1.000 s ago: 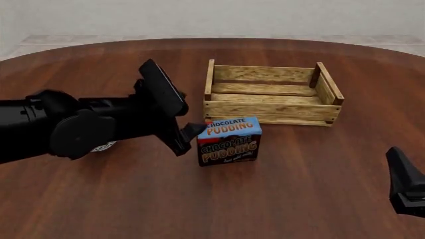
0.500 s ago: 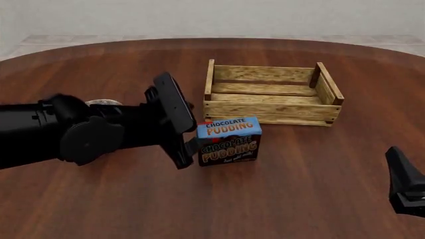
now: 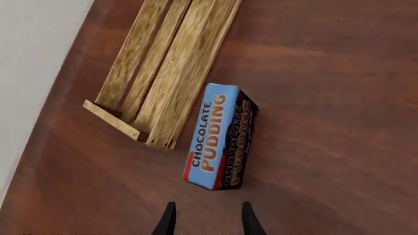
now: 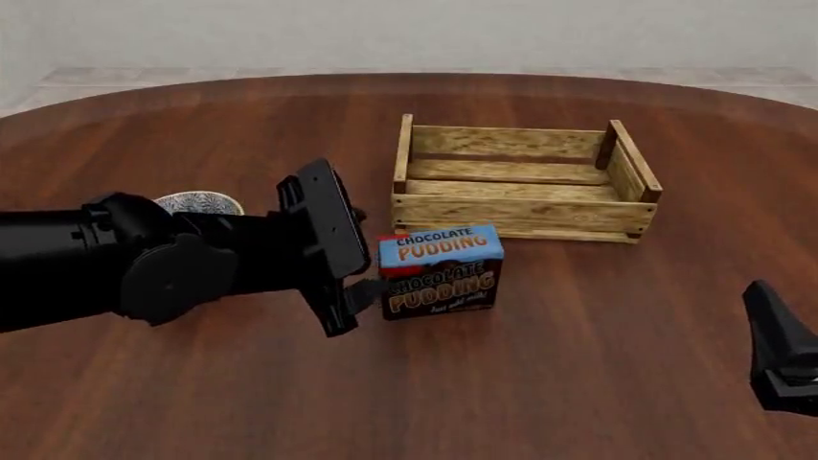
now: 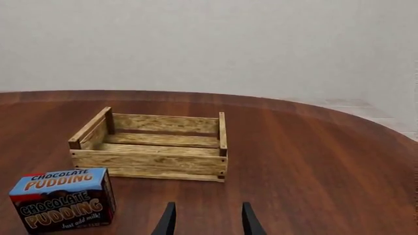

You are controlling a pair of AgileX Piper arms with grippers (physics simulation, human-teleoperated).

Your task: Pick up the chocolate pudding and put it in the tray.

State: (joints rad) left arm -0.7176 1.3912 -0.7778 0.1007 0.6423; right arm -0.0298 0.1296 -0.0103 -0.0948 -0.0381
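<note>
The chocolate pudding [image 4: 442, 273] stands upright on the table just in front of the tray [image 4: 524, 209], a light-wood crate. My left gripper [image 4: 363, 289] is low at the box's left end, open and empty. In the left wrist view the pudding [image 3: 219, 142] lies just ahead of the fingertips [image 3: 166, 220], with the tray [image 3: 170, 63] beside it. My right gripper [image 4: 780, 355] hangs at the near right, open and empty, far from the box. The right wrist view shows the gripper [image 5: 207, 223], the pudding [image 5: 62, 198] and the tray [image 5: 150, 161].
A round grey-patterned bowl [image 4: 198, 202] sits at the left, partly hidden behind my left arm. The round wooden table's far edge [image 4: 409, 79] runs behind the tray.
My left gripper has moved down, closer to the table at the pudding's left end. More of the bowl now shows behind the arm. The right arm has not moved.
</note>
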